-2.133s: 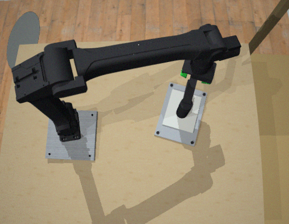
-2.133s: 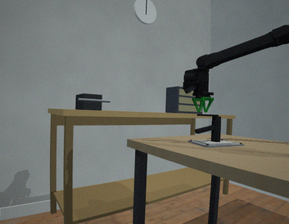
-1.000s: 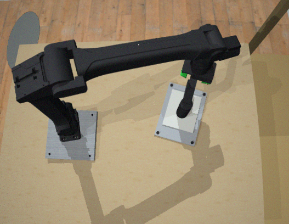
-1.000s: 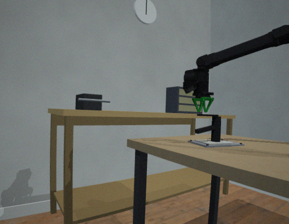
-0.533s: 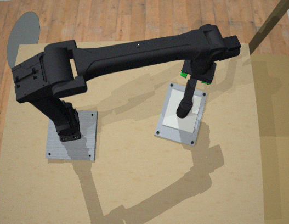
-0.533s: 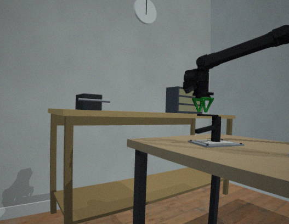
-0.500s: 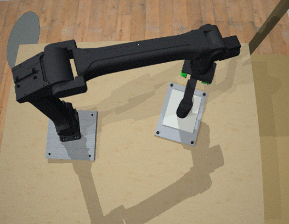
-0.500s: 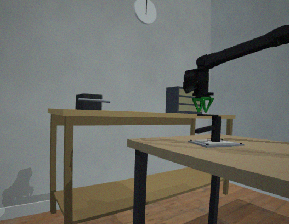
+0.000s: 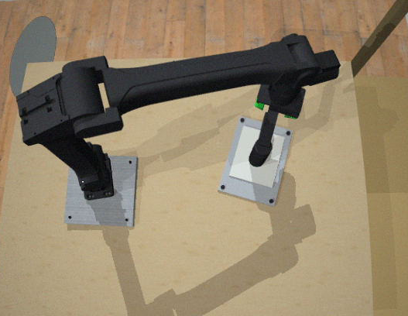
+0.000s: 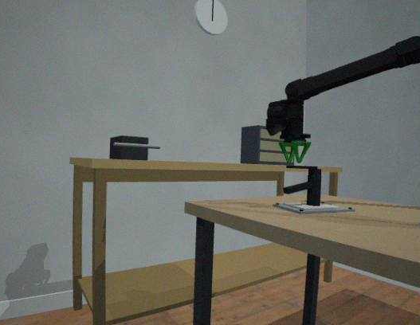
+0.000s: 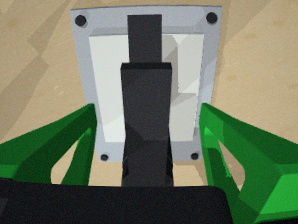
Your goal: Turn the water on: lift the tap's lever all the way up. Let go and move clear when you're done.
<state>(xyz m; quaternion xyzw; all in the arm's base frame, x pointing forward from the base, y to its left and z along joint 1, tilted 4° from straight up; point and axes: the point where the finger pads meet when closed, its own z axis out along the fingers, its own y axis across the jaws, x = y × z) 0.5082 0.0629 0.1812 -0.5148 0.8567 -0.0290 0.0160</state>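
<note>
Black and slim, the tap (image 10: 314,186) stands upright on a grey metal mounting plate (image 9: 229,182) that is bolted to the pale wooden worktop (image 9: 210,248). A lighter square panel covers the middle of that plate, and small dark bolts mark its corners. From the tap's upright post, a spout (image 10: 296,188) juts out sideways partway up, and the flat black lever (image 10: 300,167) lies level across the top of the post.

Directly above the tap hangs the claw (image 10: 295,153), its two green fingers pointing straight down and tapering toward the lever. In the side view the fingertips sit just above the lever; whether they touch it cannot be told. Seen from the wrist, the fingers stand partly open, one on either side of the tap's dark body, with a gap between each finger and the tap. The claw has hold of nothing.

Away from the tap, on the same worktop, a second grey base plate (image 9: 125,217) carries the foot of the black arm (image 9: 194,77), which reaches across the worktop to the tap.
</note>
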